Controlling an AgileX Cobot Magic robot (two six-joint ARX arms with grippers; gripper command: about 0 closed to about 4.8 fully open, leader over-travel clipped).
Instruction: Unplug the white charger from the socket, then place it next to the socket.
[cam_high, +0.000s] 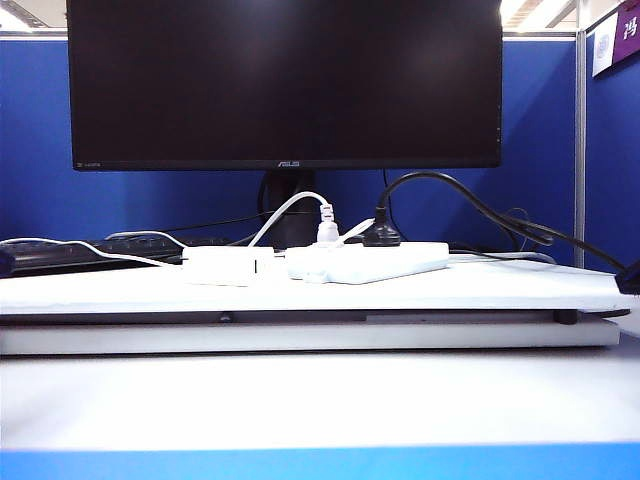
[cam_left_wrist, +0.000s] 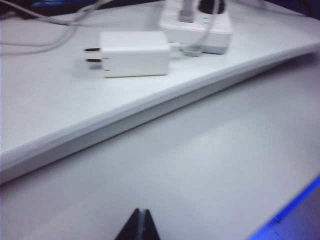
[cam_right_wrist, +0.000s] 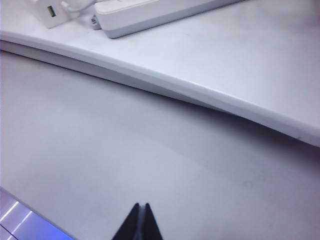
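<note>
Already the white charger (cam_high: 228, 265) lies just left of the socket (cam_high: 368, 262), prongs bare. Near the table's front, my left gripper (cam_left_wrist: 140, 226) is pressed together, empty. So is my right gripper (cam_right_wrist: 139, 223). Job looks done.

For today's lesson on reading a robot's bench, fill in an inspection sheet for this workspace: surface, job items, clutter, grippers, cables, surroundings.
Surface: raised white board on a white table.
Job's things: white charger lies on its side on the board, prongs bare, beside the end of the socket; unplugged.
Clutter: nothing seen on the board beyond the plugs; keyboard behind it.
Grippers: left gripper shut, empty, low over the table short of the board; right gripper the same.
Cables: thin white cable runs off left; black plug and small ribbed plug sit in the socket.
Surroundings: dark monitor, blue partition.
</note>
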